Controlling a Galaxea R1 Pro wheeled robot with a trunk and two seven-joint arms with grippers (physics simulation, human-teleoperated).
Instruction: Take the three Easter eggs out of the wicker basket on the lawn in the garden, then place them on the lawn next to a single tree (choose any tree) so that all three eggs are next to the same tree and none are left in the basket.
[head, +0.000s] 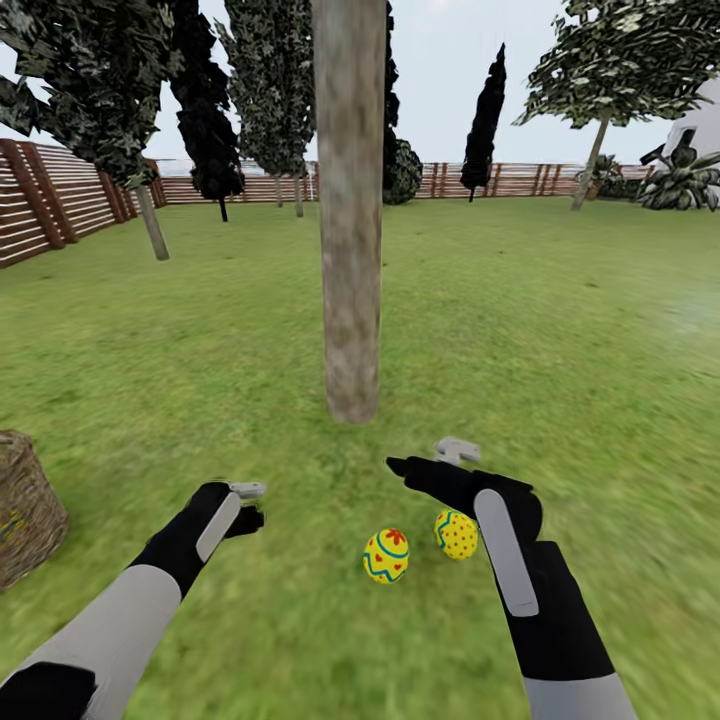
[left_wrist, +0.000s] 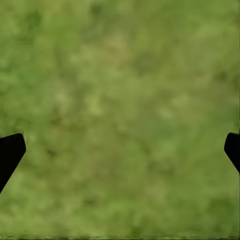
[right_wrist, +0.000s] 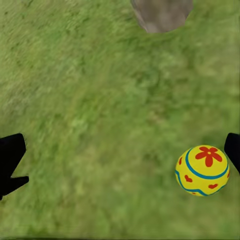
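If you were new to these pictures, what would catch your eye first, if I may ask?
Two yellow eggs, one beside the other, lie on the lawn just before the thick tree trunk at centre. The right pincer hangs open above them, and the wicker basket sits at the far left edge.

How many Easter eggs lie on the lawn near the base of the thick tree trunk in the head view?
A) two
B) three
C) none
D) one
A: one Easter egg and a second egg rest on the grass in front of the tree trunk; no third is visible there.
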